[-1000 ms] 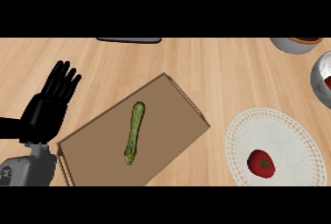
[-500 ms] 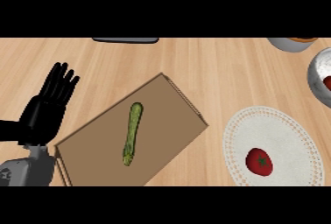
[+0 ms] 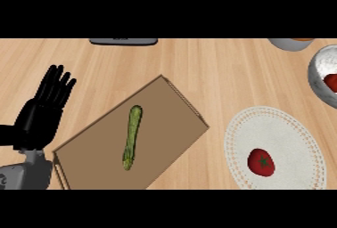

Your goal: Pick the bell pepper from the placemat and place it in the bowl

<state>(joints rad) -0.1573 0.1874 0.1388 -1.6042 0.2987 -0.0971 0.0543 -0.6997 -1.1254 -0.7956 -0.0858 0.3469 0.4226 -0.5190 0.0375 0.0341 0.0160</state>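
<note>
- Table of light wood fills the view and carries everything else.
- Board, brown and rectangular, lies turned at an angle left of middle; its lower left corner reaches the bottom of the view.
- Placemat, round, pale and with a dotted rim, lies at the lower right, just beside the board's right corner and apart from it.
- Left robot hand, black on a grey forearm, shows at the left edge with its fingers straight and spread, pointing up the view; it is open, holds nothing and rests beside the board's left edge.
- Bowl, grey and speckled, is cut by the right edge above the placemat; something red shows inside it, too little of it in view to name.
- Green vegetable, long and thin, lies on the middle of the board, running nearly up and down the view with its darker end toward the bottom.
- Dark flat object lies at the top edge, left of middle, only partly in view.
- Second bowl, pale with something orange in it, is cut by the top edge near the right corner.
- Red pepper, small and round with a dark green stem mark on top, sits on the lower part of the placemat, well apart from the robot hand.
</note>
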